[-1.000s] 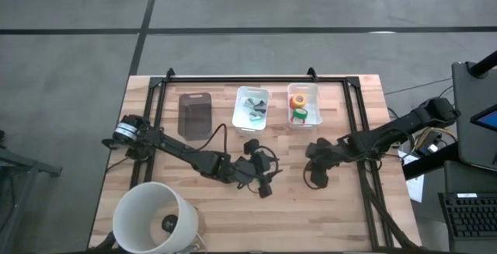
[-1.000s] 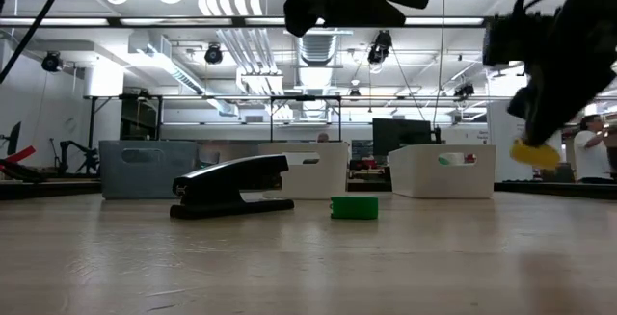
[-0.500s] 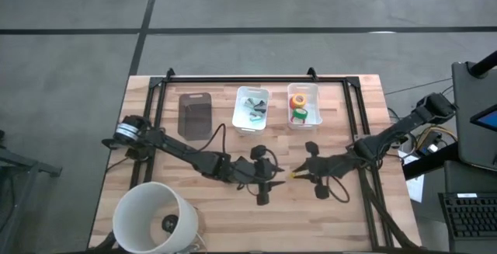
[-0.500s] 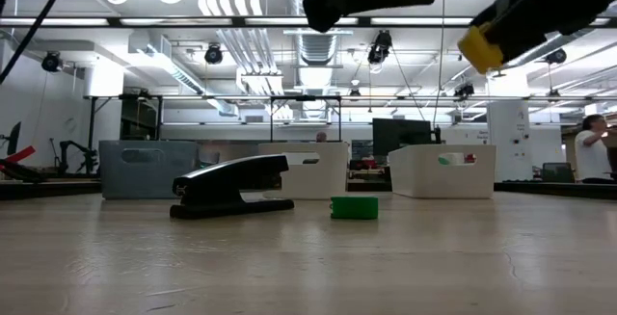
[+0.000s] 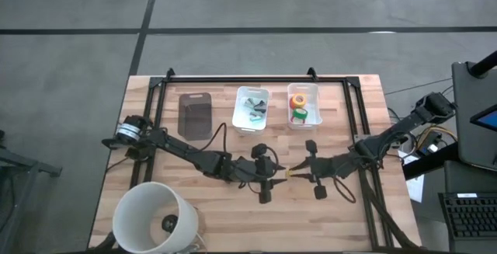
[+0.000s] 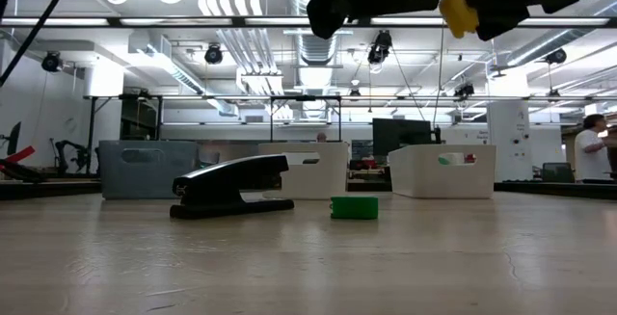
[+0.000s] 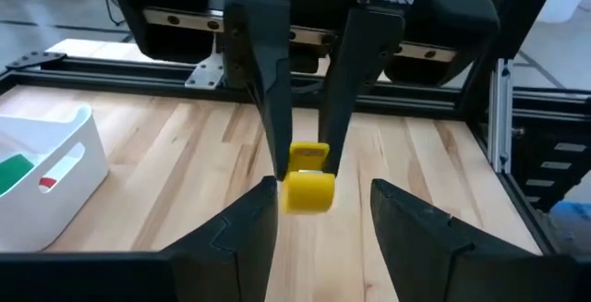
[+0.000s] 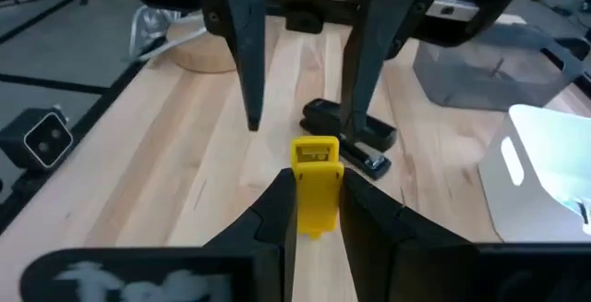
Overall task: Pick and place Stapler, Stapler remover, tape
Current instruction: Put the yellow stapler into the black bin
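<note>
Right gripper (image 8: 317, 211): jaws clenched on a yellow piece (image 8: 316, 184), raised above the desk (image 5: 342, 223); carried further toward the left gripper (image 7: 317, 208) than half a second before. Left gripper: jaws released, facing the piece. Stapler (image 6: 231, 187) left on the desk, unmoved. Tape (image 5: 298, 101) lay in the white bin (image 5: 314, 91).
</note>
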`<state>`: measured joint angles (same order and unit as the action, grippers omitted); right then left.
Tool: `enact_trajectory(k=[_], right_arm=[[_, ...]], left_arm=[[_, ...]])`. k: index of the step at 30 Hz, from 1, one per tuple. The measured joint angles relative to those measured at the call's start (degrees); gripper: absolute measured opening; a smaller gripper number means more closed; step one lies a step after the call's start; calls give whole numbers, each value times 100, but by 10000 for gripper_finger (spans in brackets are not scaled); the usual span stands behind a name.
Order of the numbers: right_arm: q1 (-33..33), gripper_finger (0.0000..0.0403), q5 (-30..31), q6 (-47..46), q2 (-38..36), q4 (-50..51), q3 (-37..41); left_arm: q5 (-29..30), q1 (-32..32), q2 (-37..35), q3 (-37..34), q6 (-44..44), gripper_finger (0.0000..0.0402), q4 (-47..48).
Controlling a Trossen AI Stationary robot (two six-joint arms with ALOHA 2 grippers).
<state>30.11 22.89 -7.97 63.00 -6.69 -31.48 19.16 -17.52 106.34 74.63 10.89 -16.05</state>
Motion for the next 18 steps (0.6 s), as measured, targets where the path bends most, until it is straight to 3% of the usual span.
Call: enact_trajectory(k=[18], right_arm=[[0,61,-5,177,3,-366,0]], left_arm=[[379,22,54,0,154,177,-113]])
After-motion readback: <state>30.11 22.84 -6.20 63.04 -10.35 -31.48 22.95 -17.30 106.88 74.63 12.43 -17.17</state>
